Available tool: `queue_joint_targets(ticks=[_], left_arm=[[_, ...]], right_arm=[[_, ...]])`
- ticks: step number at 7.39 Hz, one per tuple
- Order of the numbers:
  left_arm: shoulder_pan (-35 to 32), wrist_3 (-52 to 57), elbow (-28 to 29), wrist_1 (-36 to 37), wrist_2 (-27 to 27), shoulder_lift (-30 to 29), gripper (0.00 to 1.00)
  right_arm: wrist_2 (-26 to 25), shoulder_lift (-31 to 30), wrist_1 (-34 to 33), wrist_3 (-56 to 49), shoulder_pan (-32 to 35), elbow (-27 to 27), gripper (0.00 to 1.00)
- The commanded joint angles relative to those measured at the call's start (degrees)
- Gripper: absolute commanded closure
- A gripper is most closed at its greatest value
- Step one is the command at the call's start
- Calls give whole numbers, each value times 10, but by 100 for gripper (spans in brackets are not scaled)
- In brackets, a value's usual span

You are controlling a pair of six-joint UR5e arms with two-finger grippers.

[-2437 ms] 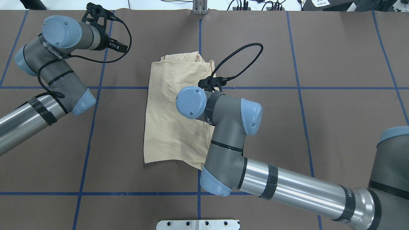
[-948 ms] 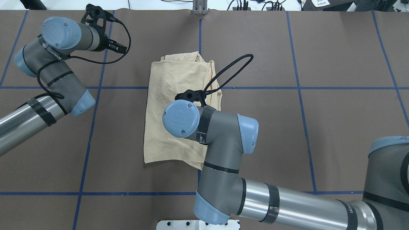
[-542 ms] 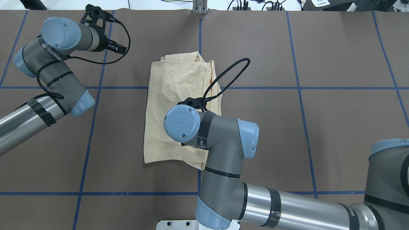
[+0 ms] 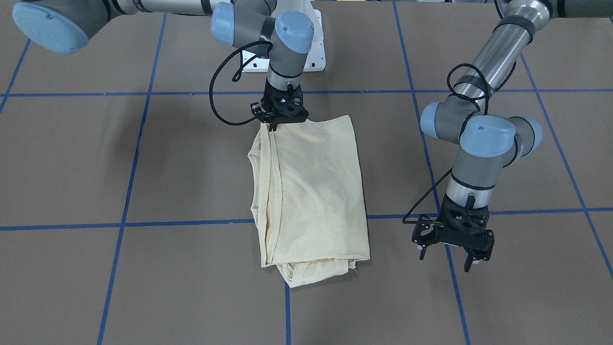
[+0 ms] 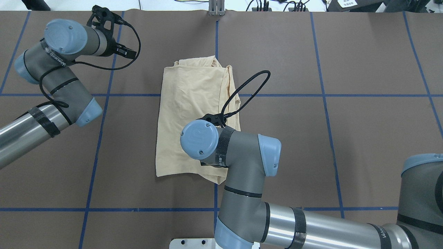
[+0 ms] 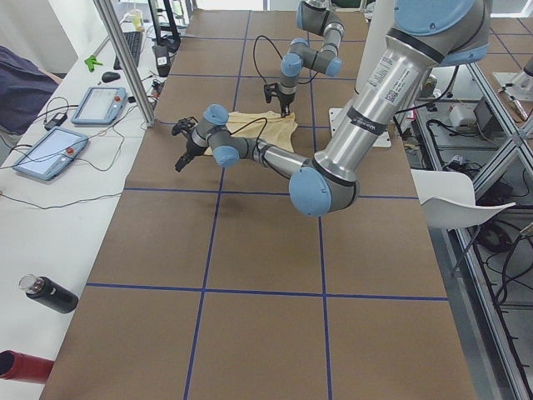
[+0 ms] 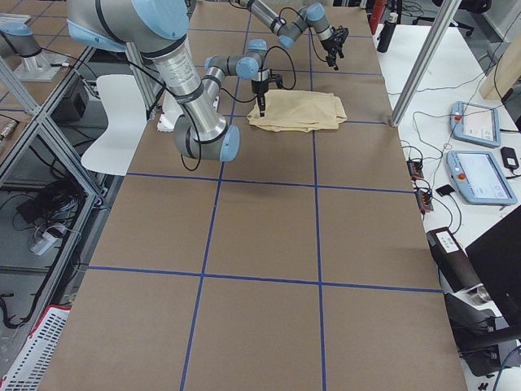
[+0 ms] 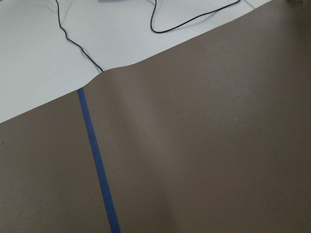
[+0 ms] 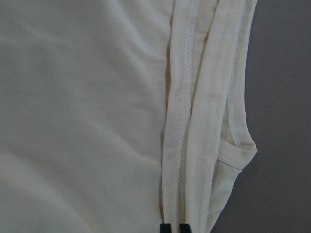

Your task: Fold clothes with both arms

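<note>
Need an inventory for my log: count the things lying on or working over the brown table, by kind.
shirt: 1
robot arms: 2, the left arm and the right arm
total: 3

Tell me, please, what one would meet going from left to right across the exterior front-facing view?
Right arm's blue elbow cap → shirt, with the right gripper at its upper left corner in this view → left gripper, open, clear of the shirt.
</note>
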Motion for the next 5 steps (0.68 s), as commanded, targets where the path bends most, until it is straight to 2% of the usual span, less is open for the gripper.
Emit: queue_joint_targets(ticks=[1,3,5], left_arm=[[0,0,0,0,0,-1,0],[0,0,0,0,0,-1,0],[0,0,0,0,0,-1,0]], right_arm=[[0,-1,0,0,-4,-3,77],[-1,-3,-1,1,-10,-5,74],[-4,-2,-12,1,-12,-5,76]])
